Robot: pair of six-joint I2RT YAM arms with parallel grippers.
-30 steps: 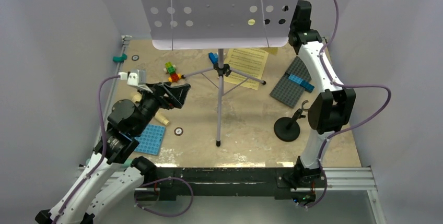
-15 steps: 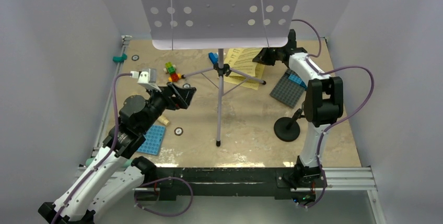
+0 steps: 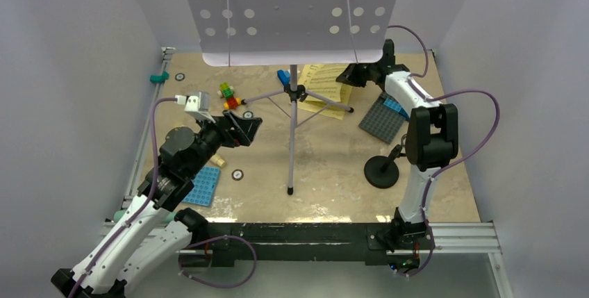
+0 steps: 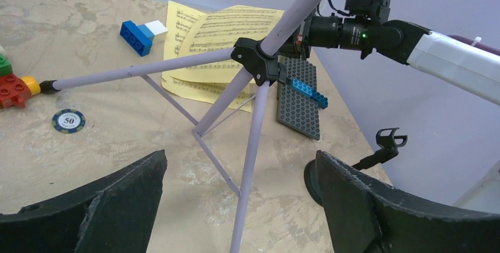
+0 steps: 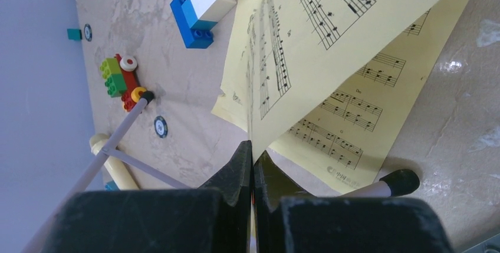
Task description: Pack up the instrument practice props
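Toward the back of the table, right of the middle, the right gripper clamps the top of the yellow sheet-music pages, which spread to its left; the left gripper, farther off, gapes empty.

One readable mark
I read "50" on the round blue chip; the yellow sheet-music pages carry staves, but their small print is illegible.

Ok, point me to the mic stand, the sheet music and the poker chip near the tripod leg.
mic stand (image 3: 380, 172), top view, on its round black base.
sheet music (image 5: 306, 23), right wrist view, on the top yellow page.
poker chip (image 4: 69, 121), left wrist view, on the middle of its face.
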